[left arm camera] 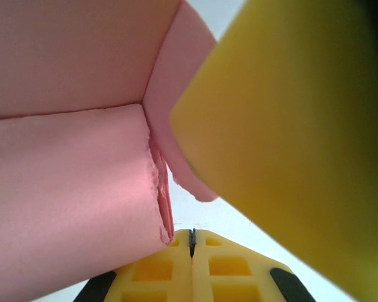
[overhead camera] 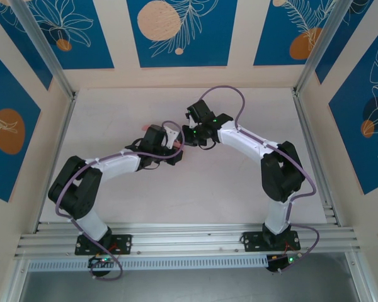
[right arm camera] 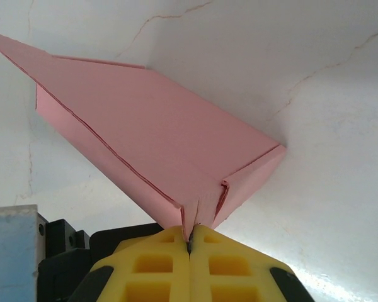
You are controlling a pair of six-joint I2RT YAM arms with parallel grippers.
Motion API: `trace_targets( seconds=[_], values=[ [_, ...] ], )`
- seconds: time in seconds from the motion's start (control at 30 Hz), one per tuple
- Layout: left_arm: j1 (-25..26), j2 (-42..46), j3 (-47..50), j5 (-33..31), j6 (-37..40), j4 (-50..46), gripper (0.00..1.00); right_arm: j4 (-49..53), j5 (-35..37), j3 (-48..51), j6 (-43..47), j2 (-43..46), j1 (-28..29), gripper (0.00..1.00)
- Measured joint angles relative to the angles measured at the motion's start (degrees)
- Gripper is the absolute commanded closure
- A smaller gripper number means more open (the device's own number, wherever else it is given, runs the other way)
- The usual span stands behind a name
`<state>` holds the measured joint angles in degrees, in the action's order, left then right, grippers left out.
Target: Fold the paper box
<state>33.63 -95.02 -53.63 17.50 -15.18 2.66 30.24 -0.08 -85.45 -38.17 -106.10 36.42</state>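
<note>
One box (right arm camera: 157, 138): pink, partly folded.
Right hand (right arm camera: 190, 241): clamped its corner.
Left hand (left arm camera: 190, 242): closed, box at ten o'clock.

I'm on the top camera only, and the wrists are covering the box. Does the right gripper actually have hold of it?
Observer: Yes. On the right wrist camera, the right gripper is shut on a corner of the box.
Operator: Is the box flat?
Observer: No. That same view shows walls folded along two of its edges.
Operator: And the left gripper?
Observer: On the left wrist camera, the left gripper is shut. A torn-looking edge of the box sits just beside its tips, and I can't tell whether it pinches any of it.
</note>
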Motion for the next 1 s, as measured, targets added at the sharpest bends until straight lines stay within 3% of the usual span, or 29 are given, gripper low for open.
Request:
trace_targets(
  seconds=[0.47,0.7,0.9,1.0],
  values=[
    [-1.2,3.6,1.2,0.0,-1.5,0.8,0.97,-1.5,1.8,-3.2,0.4,-3.2,1.9,0.97],
    [-3.8,11.4,1.5,-1.4,-1.3,-2.2,0.94,-0.9,2.6,-4.6,0.7,-4.0,2.0,0.97],
    [-8.7,19.6,2.6,-7.3,-0.7,-4.8,0.81,-0.4,2.7,-5.0,0.9,-4.3,2.1,0.97],
    [-13.2,20.3,3.1,-9.3,0.1,-5.2,0.69,0.0,2.9,-5.3,1.1,-4.4,2.1,0.97]
  ],
)
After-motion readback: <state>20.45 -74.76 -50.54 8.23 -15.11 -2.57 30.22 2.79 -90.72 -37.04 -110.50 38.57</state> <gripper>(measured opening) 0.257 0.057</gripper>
